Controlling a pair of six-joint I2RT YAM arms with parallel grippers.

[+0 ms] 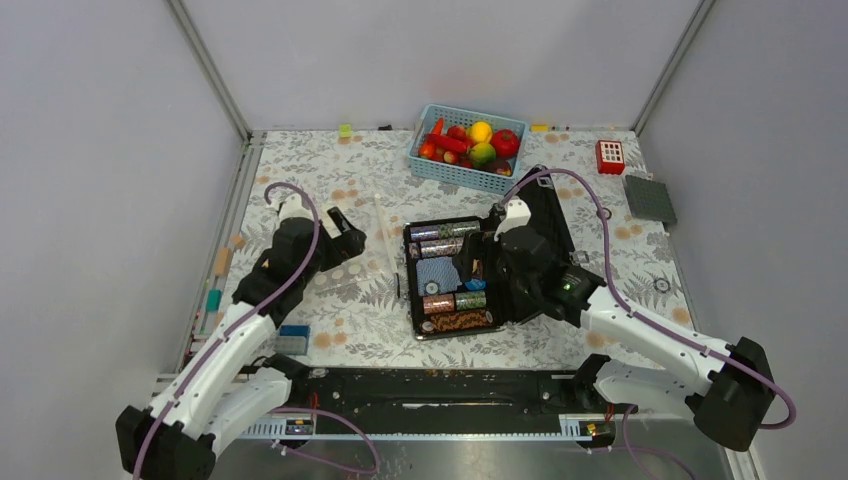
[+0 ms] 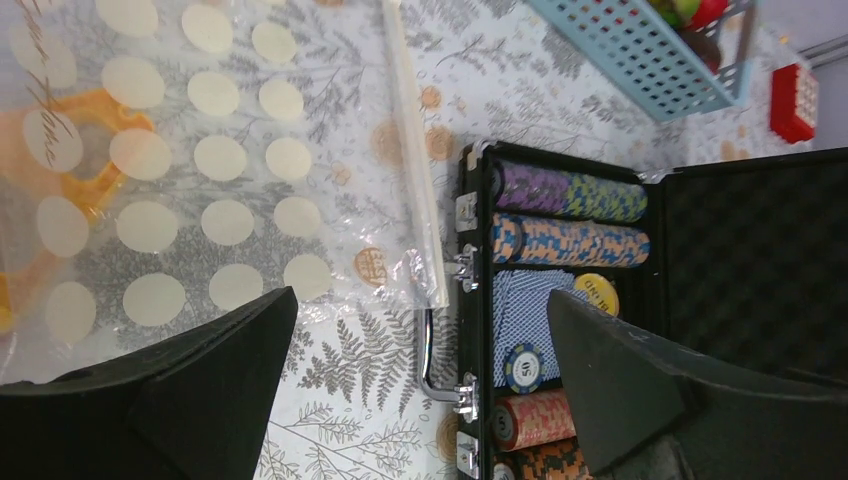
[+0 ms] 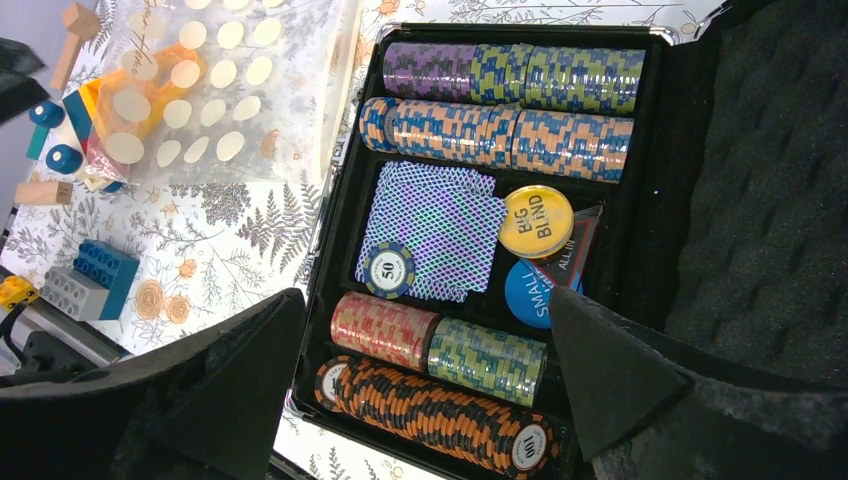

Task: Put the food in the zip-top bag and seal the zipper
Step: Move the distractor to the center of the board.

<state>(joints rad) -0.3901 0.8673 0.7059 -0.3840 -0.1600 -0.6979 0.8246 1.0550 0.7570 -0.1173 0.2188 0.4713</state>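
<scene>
My left pincer [image 2: 420, 300], spread wide, hangs over the zip-top bag [image 2: 200, 180] flat on the table [image 1: 300, 170]; its zipper [image 2: 412, 170] runs near-to-far beside the chip case [image 2: 760, 260]. The food [image 1: 470, 143] sits in the far basket [image 1: 460, 176], nearer my right pincer [image 3: 425, 295], also wide.

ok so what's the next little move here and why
probably lower the left hand onto the zipper edge of the zip-top bag and pinch it to lift the mouth: the hand hangs open above it, the bag lies flat, and the food sits in the blue basket.
</scene>
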